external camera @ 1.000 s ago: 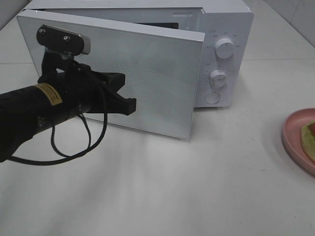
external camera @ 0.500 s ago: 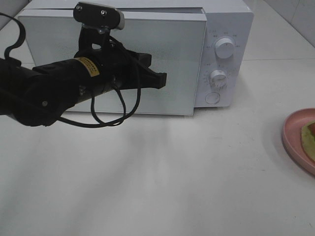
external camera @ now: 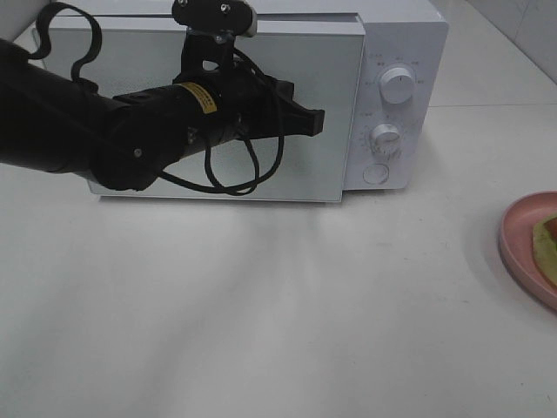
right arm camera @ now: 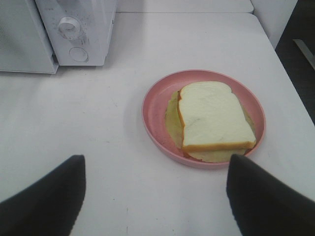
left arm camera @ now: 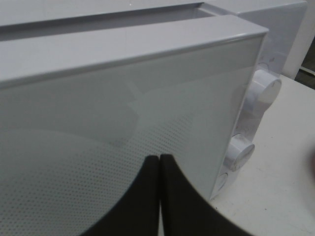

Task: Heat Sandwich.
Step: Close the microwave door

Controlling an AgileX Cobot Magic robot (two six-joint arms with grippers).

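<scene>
sandwich (right arm camera: 212, 118) sat on the pink plate (right arm camera: 156, 101) just ahead of the right gripper (right arm camera: 155, 191), jaws spread wide & empty, long axis running away from it. left gripper (left arm camera: 160, 169), pinched shut on nothing, was against the microwave door (external camera: 322, 104), well apart.

Legible markings: none.
Small yellow label (external camera: 204, 98) on the black left robot arm (external camera: 96, 131) carries print too fine to read; tiny scale marks ring the white microwave's two round dials (external camera: 397, 87), likewise illegible.
</scene>
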